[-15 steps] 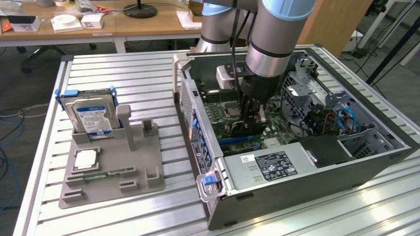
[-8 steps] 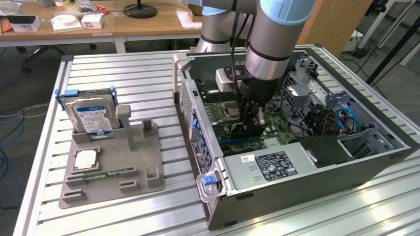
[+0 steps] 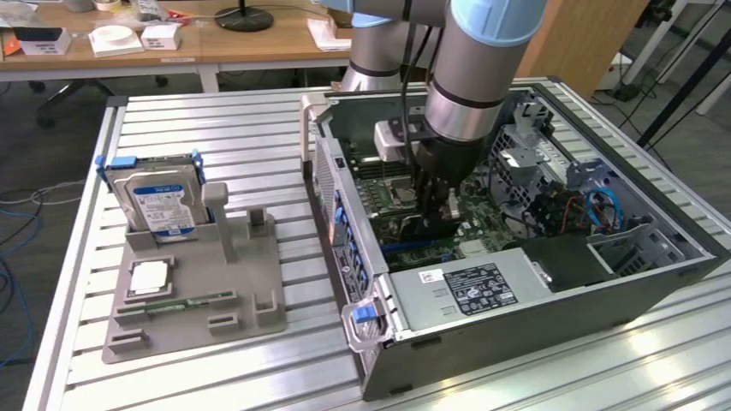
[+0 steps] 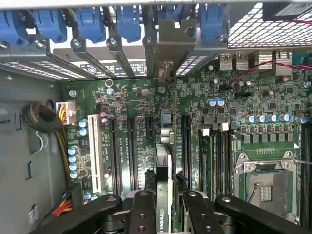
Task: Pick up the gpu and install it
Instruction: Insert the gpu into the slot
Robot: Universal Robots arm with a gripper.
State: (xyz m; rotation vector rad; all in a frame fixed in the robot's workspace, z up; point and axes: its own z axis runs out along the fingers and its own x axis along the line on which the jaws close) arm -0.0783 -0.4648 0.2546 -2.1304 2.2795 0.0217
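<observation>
This is a robotics lab or test workshop. A robot arm (image 3: 474, 68) reaches into an open computer case (image 3: 525, 257) on a ribbed aluminium desk (image 3: 217, 128), beside a grey parts fixture (image 3: 200, 291) holding a hard drive (image 3: 160, 201). Far behind stand wooden office tables (image 3: 228, 43) with small boxes, and cables trail on the floor at the exterior view's left.

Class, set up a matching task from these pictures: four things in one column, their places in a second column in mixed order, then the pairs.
1. gpu
2. hard drive
3. power supply
4. memory stick

a. set on its long edge in the grey tray
b. standing upright at the tray's back
c. edge-on between the gripper fingers, over the motherboard
d. inside the case, near its front corner

Pairs: 1-c, 2-b, 3-d, 4-a
</observation>
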